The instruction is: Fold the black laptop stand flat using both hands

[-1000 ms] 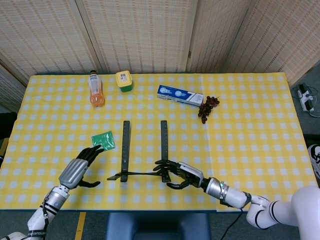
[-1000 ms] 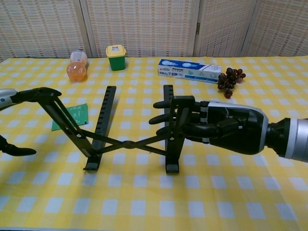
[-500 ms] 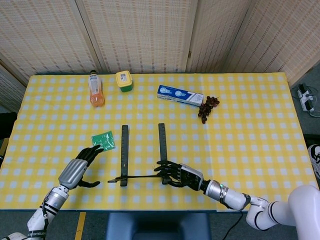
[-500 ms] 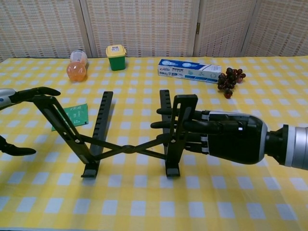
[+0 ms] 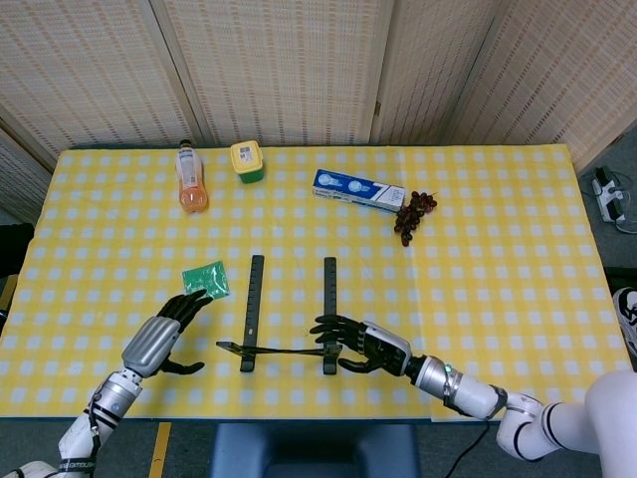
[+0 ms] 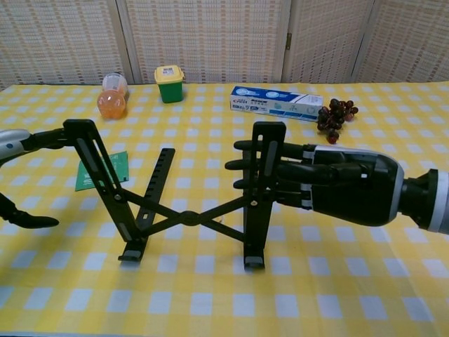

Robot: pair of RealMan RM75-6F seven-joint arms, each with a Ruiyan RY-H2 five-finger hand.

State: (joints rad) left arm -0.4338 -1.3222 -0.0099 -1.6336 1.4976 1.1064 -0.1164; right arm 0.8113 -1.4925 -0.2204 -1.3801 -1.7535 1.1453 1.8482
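1. Right hand (image 6: 330, 189) at the near edge of the table (image 5: 498, 289), fingers stretched out toward the robot's left, lying against the right upright bar of the black laptop stand (image 6: 189, 210); fingertips (image 6: 242, 165) reach past the bar; cannot tell from either view if the thumb closes behind it, so grasp or mere touch is unclear
2. In head view the right hand (image 5: 363, 344) sits just right of the stand's (image 5: 289, 319) near right foot, fingers at the raised right arm
3. Left hand (image 5: 164, 334) near the front edge too, left of the stand; fingers spread, thumb apart from them, nothing seen between them
4. In chest view the left hand's fingers and part of its back show at the left border, fingertips at or just beside the top of the stand's raised left arm; contact can't be confirmed; thumb tip lower down, apart from the stand
5. Stand lies between the two hands, not flat: two parallel rails run away from the robot, crossed struts meet at a centre pivot, both rear arms raised
6. Green card (image 5: 206, 279) flat on the cloth just beyond the left hand, left of the stand's left rail
7. Further out, beyond the right hand: dark grapes (image 5: 413, 214) and a blue-white toothpaste box (image 5: 358, 189), close together
8. Far from the left hand: orange bottle (image 5: 191, 179) lying down, green tub with yellow lid (image 5: 248, 160) beside it
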